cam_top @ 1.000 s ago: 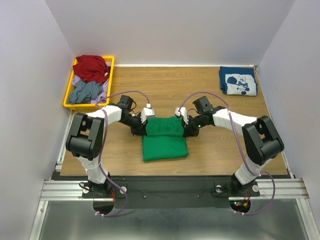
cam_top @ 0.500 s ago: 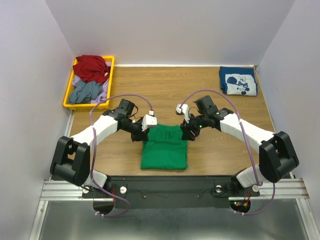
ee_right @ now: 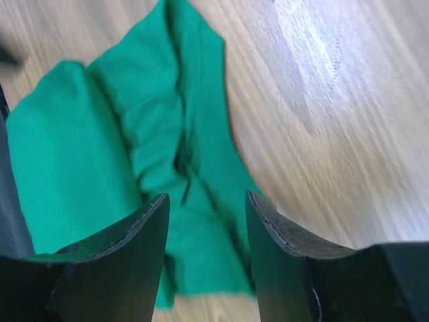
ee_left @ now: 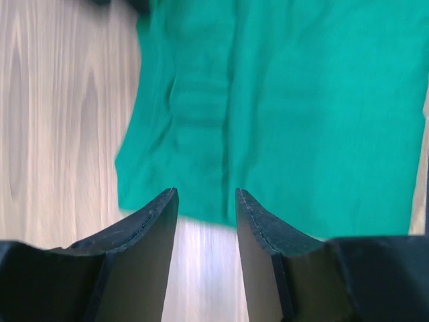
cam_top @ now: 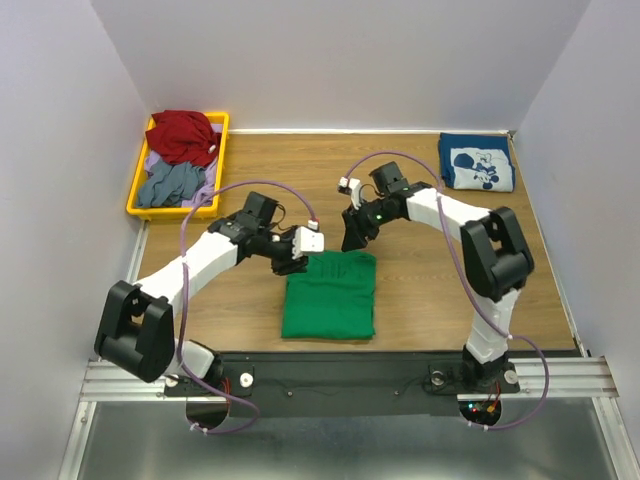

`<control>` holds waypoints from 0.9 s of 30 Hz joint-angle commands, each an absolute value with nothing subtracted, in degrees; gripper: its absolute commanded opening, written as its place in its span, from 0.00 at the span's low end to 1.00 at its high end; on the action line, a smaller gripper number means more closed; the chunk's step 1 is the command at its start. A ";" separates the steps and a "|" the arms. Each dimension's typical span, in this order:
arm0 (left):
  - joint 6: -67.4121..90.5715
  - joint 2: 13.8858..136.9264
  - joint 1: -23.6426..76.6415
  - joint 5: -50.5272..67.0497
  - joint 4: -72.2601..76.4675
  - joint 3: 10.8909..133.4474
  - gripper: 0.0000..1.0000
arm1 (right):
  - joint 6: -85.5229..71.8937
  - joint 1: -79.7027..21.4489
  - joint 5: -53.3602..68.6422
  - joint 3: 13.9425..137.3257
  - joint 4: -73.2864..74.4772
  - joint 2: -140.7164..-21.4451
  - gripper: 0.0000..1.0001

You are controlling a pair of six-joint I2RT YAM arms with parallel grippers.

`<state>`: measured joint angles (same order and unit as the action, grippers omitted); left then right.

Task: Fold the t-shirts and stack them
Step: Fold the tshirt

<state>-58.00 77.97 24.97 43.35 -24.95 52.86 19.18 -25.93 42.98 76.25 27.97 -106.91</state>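
The bright green t-shirt (cam_top: 328,296) lies folded in a rough square near the front middle of the table. It also fills the left wrist view (ee_left: 295,114) and the left half of the right wrist view (ee_right: 100,161). My left gripper (cam_top: 293,263) hovers at the shirt's far left corner, open (ee_left: 206,201), with the shirt's edge and table wood showing between its fingers. My right gripper (cam_top: 350,237) hangs just beyond the far edge, open (ee_right: 206,201) and empty above the cloth. The navy blue t-shirt (cam_top: 476,162) with the white cartoon print lies folded at the far right corner.
A yellow bin (cam_top: 137,183) at the far left holds a red garment (cam_top: 183,134) and greyish ones (cam_top: 172,182). White walls close in the table on three sides. Purple cables arch over both arms.
Both grippers were shut on the green shirt's far edge and have let go and opened. The shirt now lies closer to the front edge. The right gripper has drawn back toward the far side.
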 commanded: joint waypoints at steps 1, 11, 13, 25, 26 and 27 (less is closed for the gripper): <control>-58.44 79.45 30.40 41.93 -19.17 54.41 0.51 | 12.75 -26.10 48.69 80.77 26.11 -112.67 0.56; -57.30 87.27 37.53 40.08 -14.86 54.66 0.49 | 9.76 -26.19 50.19 82.18 23.82 -119.97 0.59; -57.65 88.85 37.79 40.08 -14.85 55.28 0.48 | 9.32 -26.19 50.27 81.65 22.95 -120.58 0.57; -58.36 93.17 39.81 39.46 -14.41 56.42 0.29 | 8.70 -26.37 51.76 80.42 20.74 -123.92 0.45; -58.27 93.08 39.90 39.64 -14.50 56.51 0.25 | 8.61 -26.37 51.94 80.16 20.66 -124.19 0.42; -58.27 92.90 39.90 39.64 -14.59 56.77 0.15 | 8.61 -26.45 52.20 79.98 20.74 -124.36 0.40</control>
